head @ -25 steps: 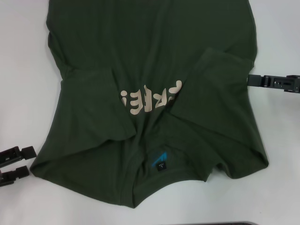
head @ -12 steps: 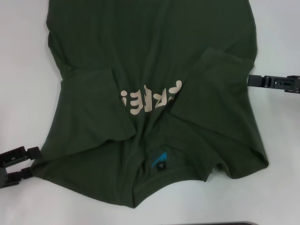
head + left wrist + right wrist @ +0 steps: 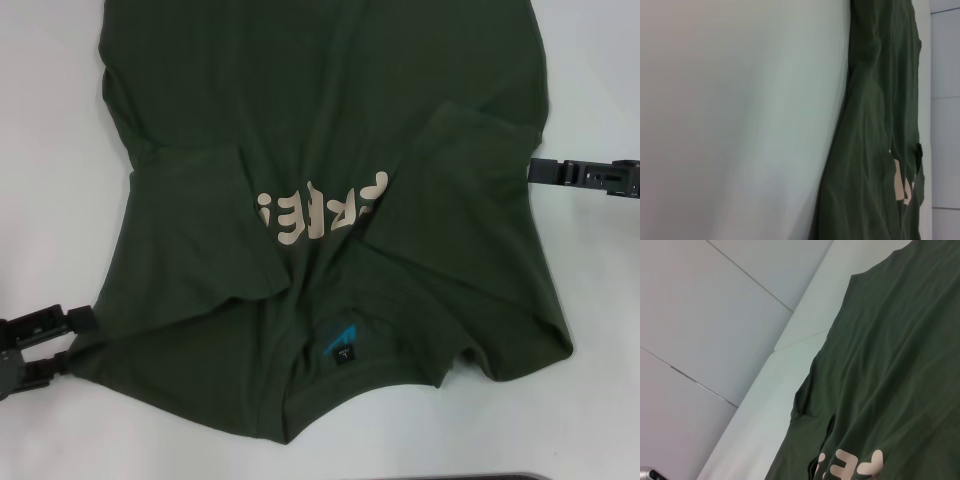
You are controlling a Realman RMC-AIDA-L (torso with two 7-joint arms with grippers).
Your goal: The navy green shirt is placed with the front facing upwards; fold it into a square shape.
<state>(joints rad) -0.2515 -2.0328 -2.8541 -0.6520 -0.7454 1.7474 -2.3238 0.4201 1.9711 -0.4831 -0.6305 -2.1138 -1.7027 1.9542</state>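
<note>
**Op:** I'm looking at the navy green shirt (image 3: 330,200) lying spread on the white table (image 3: 50,150), front up, neck label (image 3: 342,345) at the near edge. Both sleeves are already lying folded inward over the chest lettering (image 3: 320,215).

**Eng:** Where are the grippers sitting?

**Op:** Left gripper (image 3: 72,345) is sitting at the near left corner of the shirt, its fingers (image 3: 75,320) spread apart with the shoulder hem just ahead of the tips, touching or nearly so; I can't tell which. Nothing is clamped. Right gripper (image 3: 535,170) is sitting at the opposite side edge, tip well above the table by the folded sleeve. I can't tell how its fingers are standing.

**Eng:** How are you expecting the cloth to behave?

**Op:** I'm judging it as light, limp cotton: no stiffness, so it's going to drape and drag, and the folded sleeves may slide open if I'm lifting too fast. Not fragile, not slippery against the pads.

**Eng:** Grab points?

**Op:** I'm thinking the shoulder corner directly in front of the left fingers, pinching all layers at the hem. On the right, I'm favouring the matching near corner, which is lying toward me from that gripper, so both ends are rising level.
</note>
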